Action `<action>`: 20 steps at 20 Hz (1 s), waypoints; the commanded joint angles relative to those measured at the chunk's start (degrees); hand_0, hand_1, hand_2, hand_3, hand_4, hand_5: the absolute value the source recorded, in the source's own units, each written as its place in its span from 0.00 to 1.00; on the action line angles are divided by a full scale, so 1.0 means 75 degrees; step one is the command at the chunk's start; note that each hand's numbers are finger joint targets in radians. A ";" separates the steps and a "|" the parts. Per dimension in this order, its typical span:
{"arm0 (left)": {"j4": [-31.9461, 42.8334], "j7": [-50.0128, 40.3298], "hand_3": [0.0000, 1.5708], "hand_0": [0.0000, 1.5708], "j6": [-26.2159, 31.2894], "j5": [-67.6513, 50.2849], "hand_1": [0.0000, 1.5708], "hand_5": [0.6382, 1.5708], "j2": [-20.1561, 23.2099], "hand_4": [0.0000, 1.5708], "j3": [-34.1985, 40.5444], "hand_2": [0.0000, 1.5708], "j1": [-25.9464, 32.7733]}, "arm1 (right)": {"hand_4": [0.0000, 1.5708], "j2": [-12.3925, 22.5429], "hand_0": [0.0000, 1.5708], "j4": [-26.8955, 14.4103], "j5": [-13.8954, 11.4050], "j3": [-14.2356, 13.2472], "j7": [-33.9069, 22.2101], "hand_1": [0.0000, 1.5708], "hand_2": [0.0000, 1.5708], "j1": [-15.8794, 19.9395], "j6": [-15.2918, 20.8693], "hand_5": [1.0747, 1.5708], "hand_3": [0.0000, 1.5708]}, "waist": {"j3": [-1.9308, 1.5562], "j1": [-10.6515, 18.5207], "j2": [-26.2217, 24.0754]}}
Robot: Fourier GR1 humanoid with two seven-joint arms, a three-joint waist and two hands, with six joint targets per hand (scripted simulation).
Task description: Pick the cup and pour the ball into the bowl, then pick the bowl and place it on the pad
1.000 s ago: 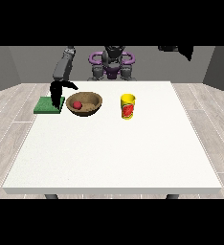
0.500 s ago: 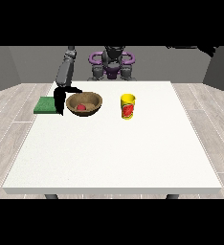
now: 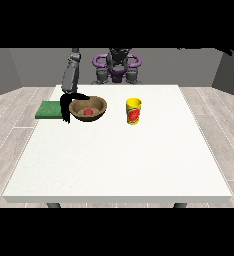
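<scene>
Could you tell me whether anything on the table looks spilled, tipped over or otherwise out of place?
Nothing stands out. The yellow cup stands upright, the red ball sits inside the brown bowl, and the green pad lies flat by the table's edge.

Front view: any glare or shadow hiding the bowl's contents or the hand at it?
Front view: even, soft light, no glare on the table. The bowl is open to view, the red ball plain inside. The black hand at the view's left is dark against the bowl's rim, so its finger detail is lost.
</scene>
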State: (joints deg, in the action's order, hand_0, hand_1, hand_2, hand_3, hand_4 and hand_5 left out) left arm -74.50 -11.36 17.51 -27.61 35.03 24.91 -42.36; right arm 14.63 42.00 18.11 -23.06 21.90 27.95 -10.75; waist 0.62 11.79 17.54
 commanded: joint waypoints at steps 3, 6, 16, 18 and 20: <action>-0.0128 -0.0261 0.00 0.00 0.0286 -0.0487 0.00 0.93 0.0346 0.15 0.0186 0.00 -0.0281 | 0.27 -0.0375 0.78 -0.0842 0.0065 -0.0257 -0.0247 0.78 0.63 0.0363 0.1075 0.88 0.00 | -0.0092 0.0469 0.0415; -0.0029 -0.0002 0.00 0.00 0.0435 -0.0535 0.00 0.96 0.0426 0.23 0.0416 0.00 -0.0017 | 0.69 -0.0061 1.00 -0.0761 -0.0296 -0.0067 -0.0006 1.00 1.00 -0.0524 0.0865 0.75 1.00 | -0.0083 0.0391 0.0585; 0.0638 -0.0040 0.00 0.00 0.0617 -0.0565 0.00 1.00 0.0693 0.45 0.0532 0.00 0.0017 | 0.68 0.0862 1.00 0.0189 -0.0328 0.0111 -0.1704 1.00 1.00 -0.0241 0.1593 0.89 1.00 | -0.0064 0.0233 0.0047; 0.0885 0.0130 0.00 0.00 0.0434 -0.0264 0.00 1.00 0.0536 0.46 0.0419 0.00 0.0176 | 0.67 0.0822 1.00 0.0492 -0.0412 0.0421 -0.2346 1.00 1.00 0.0000 0.1746 0.92 1.00 | -0.0067 -0.0144 -0.0254; 0.1024 0.0029 0.00 0.00 0.0586 -0.0386 0.00 1.00 0.0604 0.46 0.0485 0.00 0.0421 | 0.66 0.0912 1.00 0.0347 -0.0403 0.0499 -0.2997 1.00 1.00 0.0053 0.1784 0.93 1.00 | -0.0074 -0.0175 -0.0717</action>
State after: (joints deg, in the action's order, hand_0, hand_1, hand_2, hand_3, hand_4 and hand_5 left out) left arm -69.40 -11.57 21.20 -30.75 39.36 28.16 -41.31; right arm 18.41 45.55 16.78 -21.22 8.21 26.89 1.17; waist 0.51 12.29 15.15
